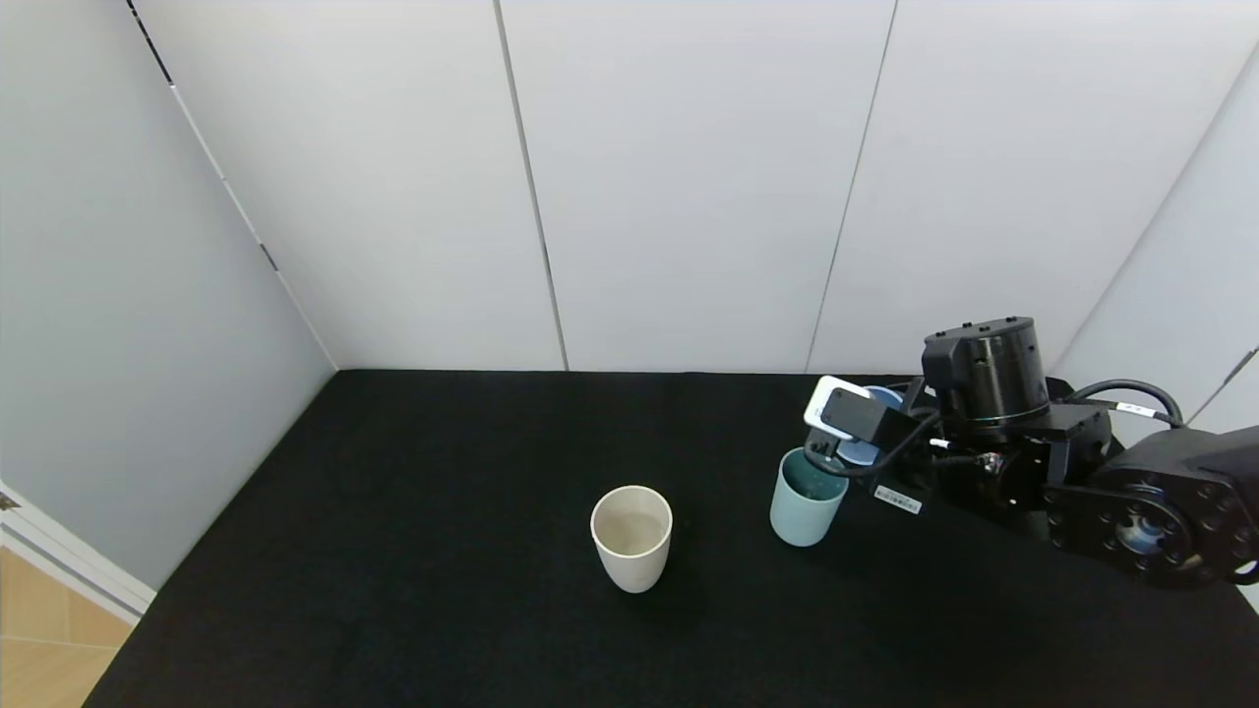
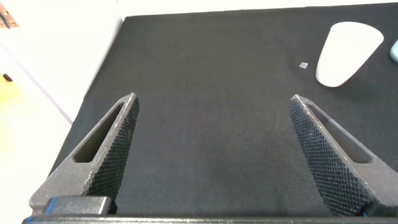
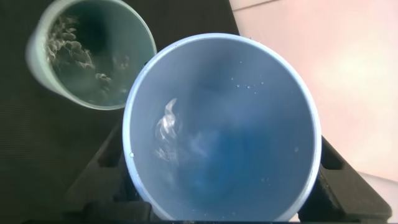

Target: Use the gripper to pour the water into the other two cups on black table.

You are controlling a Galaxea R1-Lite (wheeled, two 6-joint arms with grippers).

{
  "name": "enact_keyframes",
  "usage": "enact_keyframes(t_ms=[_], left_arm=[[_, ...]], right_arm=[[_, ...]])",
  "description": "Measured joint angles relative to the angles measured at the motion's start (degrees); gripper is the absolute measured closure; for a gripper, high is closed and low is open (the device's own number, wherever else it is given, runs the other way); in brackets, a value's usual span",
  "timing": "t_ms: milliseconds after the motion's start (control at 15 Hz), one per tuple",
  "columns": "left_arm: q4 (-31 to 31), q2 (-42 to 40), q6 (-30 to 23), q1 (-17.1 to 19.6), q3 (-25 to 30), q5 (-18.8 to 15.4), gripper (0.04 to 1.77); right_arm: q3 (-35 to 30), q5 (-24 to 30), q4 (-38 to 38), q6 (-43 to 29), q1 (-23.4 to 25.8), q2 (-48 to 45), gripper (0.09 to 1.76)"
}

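Right gripper (image 1: 854,444): at about 3 o'clock on the bench, fingers (image 3: 102,162) pinching the blue cup from either side; black plastic, blocky, with a white-edged square module on top.
Blue cup (image 3: 221,127): periwinkle, smooth-walled, handleless, round mouth; held off the bench and tipped, rim just beside and above the teal cup.
Water (image 3: 171,127): clear; a thin glinting film on the blue cup's inner wall, with droplets higher up. Judged nearly spent.
Teal cup (image 1: 807,497): small tapered tumbler, upright on the bench directly under the held rim; rippled water shows inside in the right wrist view.
Key relation: the teal mouth lies at about 10 o'clock from the blue cup's rim in the right wrist view, edges close together. The blue cup's long axis leans toward the teal mouth, so any further tilt would send liquid that way.
Cream cup (image 1: 631,536): matte off-white tumbler, upright near bench centre at about 9 o'clock from the teal cup, well apart; some liquid appears inside.
Left gripper (image 2: 214,155): idle over bare cloth, fingers spread wide with knurled inner faces; farther from both cups than the right.
Bench (image 1: 413,511): flat, matte black, cloth-like weave.
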State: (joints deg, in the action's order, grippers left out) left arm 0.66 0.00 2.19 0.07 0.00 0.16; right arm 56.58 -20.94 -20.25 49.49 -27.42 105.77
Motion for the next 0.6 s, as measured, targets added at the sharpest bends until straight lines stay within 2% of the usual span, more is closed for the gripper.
enact_keyframes(t_ms=[600], left_arm=[[0.0, 0.0, 0.0, 0.0, 0.0, 0.0, 0.09]], right_arm=[[8.2, 3.5, 13.1, -11.2, -6.8, -5.4, 0.53]])
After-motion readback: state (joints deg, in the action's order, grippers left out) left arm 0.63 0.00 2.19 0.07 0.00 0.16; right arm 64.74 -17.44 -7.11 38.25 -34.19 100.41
